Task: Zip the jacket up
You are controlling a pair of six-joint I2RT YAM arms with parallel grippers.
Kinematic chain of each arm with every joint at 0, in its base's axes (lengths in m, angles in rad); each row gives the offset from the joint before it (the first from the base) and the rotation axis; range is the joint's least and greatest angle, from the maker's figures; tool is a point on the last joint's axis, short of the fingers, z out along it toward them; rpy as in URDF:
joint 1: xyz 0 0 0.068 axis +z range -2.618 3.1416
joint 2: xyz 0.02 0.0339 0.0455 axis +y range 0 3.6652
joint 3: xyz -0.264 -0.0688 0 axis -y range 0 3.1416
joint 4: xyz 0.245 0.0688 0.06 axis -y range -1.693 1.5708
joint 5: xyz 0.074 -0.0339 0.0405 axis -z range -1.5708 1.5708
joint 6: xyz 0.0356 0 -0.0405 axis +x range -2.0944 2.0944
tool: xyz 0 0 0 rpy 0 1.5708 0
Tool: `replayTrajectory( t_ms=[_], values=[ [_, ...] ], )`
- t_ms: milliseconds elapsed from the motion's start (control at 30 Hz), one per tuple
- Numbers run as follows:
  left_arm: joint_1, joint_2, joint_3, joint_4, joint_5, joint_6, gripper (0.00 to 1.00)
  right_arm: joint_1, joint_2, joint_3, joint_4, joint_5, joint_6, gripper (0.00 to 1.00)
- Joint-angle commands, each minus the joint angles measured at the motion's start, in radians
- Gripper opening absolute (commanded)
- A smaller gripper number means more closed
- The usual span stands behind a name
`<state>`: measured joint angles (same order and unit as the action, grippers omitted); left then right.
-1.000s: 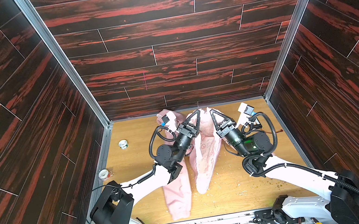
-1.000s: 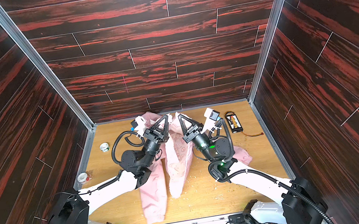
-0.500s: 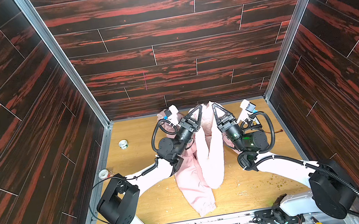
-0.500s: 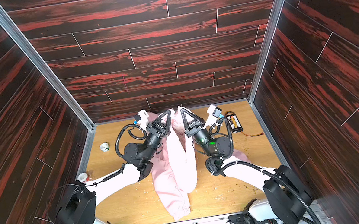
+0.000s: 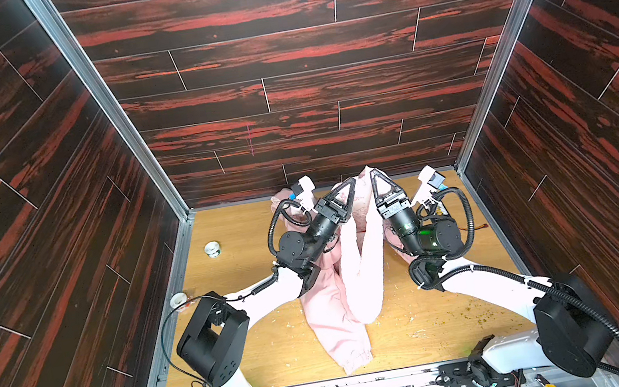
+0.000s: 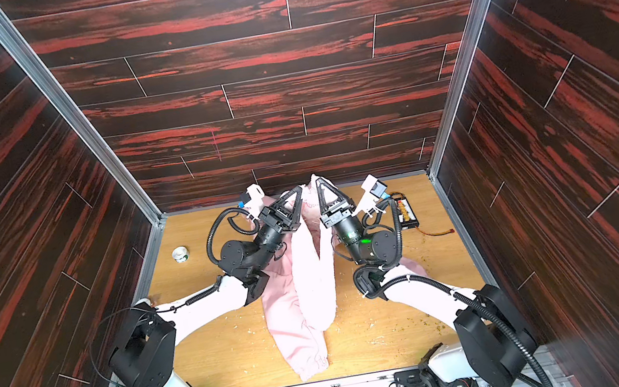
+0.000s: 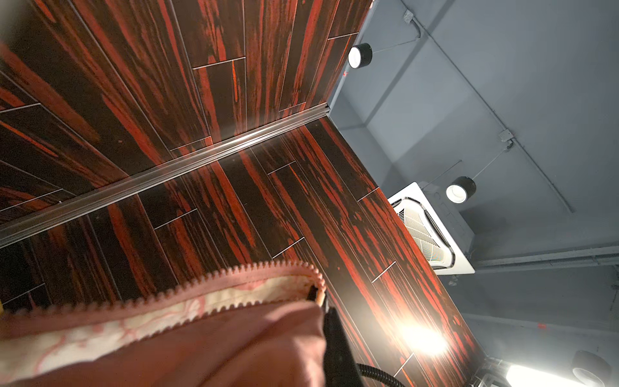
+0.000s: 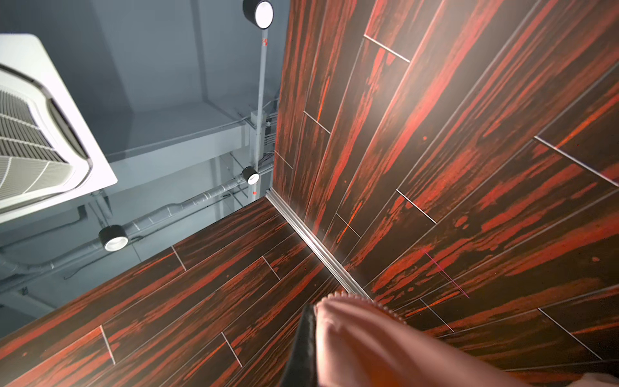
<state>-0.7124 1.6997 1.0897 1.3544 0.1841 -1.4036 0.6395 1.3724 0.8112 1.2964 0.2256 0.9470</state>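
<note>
The jacket (image 5: 354, 275) hangs limp and light above the worktop (image 5: 263, 336), by the middle of its far edge, one sleeve (image 5: 349, 348) trailing toward the near edge. My left pincer (image 5: 352, 183) and right pincer (image 5: 373, 174) each clench a zipper edge (image 7: 234, 278). The soft cloth slips, so the toothed tape is the firmest hold.

— How's the feed looking?

— Both top views come through bright and even for me. The table (image 5: 238, 231) is well lit, shadows on it faint and soft, and the picture stays sharp into the corners.

— And the wrist cameras?

— I get ceiling lamps (image 7: 360, 55) blown out white and a hot glare patch on the wall panel (image 7: 422, 338). The jacket (image 7: 234, 351) right at the lens is soft, out of focus.
</note>
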Motion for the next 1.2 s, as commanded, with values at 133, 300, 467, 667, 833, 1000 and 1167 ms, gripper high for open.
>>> replayTrajectory(
  t_ms=[133,300,467,667,833,1000,1167],
  values=[
    [0.004,0.006,0.040,0.055,0.010,0.001,0.00,-0.001,-0.006,0.032,-0.016,0.071,0.075,0.00],
    [0.005,0.015,0.047,0.055,0.012,0.000,0.00,0.003,-0.002,0.038,-0.006,0.067,0.082,0.00],
    [0.004,0.017,0.046,0.055,0.009,0.002,0.00,0.012,0.001,0.052,-0.009,0.061,0.077,0.00],
    [0.004,0.018,0.046,0.055,0.004,0.001,0.00,0.023,0.007,0.057,-0.005,0.064,0.072,0.00],
    [0.005,0.020,0.044,0.055,0.000,0.000,0.00,0.031,0.009,0.059,-0.007,0.068,0.069,0.00],
    [0.004,0.023,0.050,0.055,-0.003,-0.005,0.00,0.033,0.008,0.056,-0.009,0.075,0.070,0.00],
    [0.005,0.026,0.052,0.055,-0.007,-0.010,0.00,0.036,0.006,0.052,-0.008,0.081,0.064,0.00]
  ],
)
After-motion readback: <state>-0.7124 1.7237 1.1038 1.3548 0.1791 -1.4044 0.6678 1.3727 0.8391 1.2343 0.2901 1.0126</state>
